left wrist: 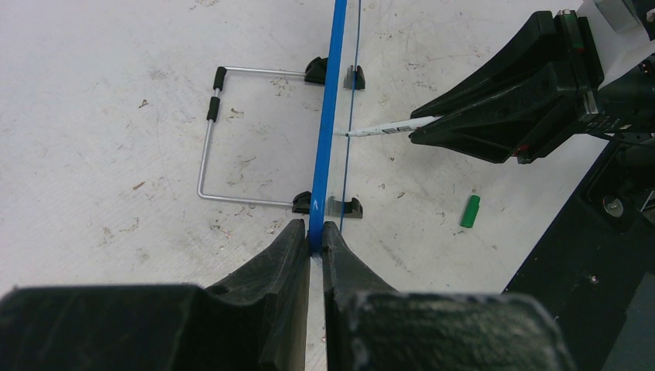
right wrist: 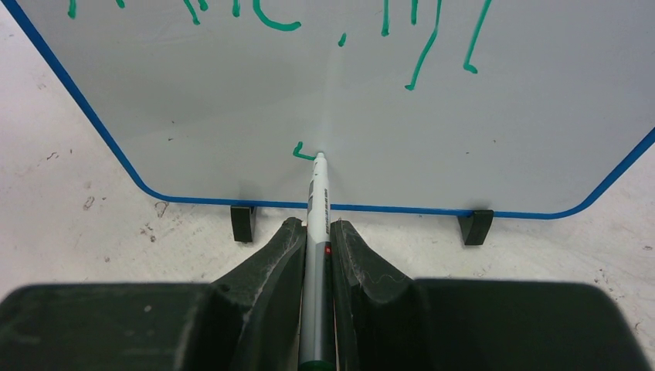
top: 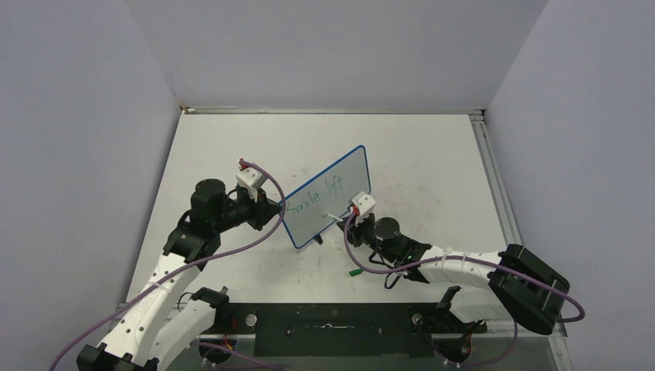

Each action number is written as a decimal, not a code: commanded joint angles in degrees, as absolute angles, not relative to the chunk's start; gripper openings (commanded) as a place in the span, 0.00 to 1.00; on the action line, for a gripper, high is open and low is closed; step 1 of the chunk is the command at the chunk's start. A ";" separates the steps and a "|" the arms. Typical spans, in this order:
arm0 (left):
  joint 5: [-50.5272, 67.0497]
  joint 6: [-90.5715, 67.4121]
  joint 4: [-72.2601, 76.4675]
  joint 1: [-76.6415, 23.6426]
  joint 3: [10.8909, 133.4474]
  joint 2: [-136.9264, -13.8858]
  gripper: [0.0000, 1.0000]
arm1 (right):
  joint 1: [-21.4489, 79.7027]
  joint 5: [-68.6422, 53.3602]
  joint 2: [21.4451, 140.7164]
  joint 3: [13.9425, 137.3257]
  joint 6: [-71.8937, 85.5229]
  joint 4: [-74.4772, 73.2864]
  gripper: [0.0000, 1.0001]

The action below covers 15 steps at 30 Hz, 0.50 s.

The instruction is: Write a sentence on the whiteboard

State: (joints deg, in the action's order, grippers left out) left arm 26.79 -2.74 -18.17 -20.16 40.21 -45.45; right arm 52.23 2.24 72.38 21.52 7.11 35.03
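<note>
Whiteboard upright on scuffed white tabletop

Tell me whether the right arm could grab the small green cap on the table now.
Probably not yet: the small green cap lies clear nearby, but the right tool is shut on the slim grey marker, tip against the blue-framed whiteboard.

whiteboard: smooth, glossy | wire stand: bare metal | table: matt, scuffed | left claw: matt, perhaps plastic
</note>
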 commanded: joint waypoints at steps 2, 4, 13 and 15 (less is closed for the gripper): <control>26.49 -3.08 -20.21 -20.35 40.89 -45.97 0.00 | 52.50 3.78 69.99 22.88 6.25 39.76 0.05; 26.46 -3.08 -20.29 -20.35 40.95 -45.97 0.00 | 52.68 3.38 70.11 23.06 6.16 39.73 0.05; 26.47 -3.07 -20.21 -20.33 40.94 -45.97 0.00 | 53.35 1.62 71.24 23.38 5.80 39.66 0.05; 26.46 -3.08 -20.29 -20.33 40.93 -45.90 0.00 | 53.42 1.05 71.26 23.38 5.71 39.69 0.05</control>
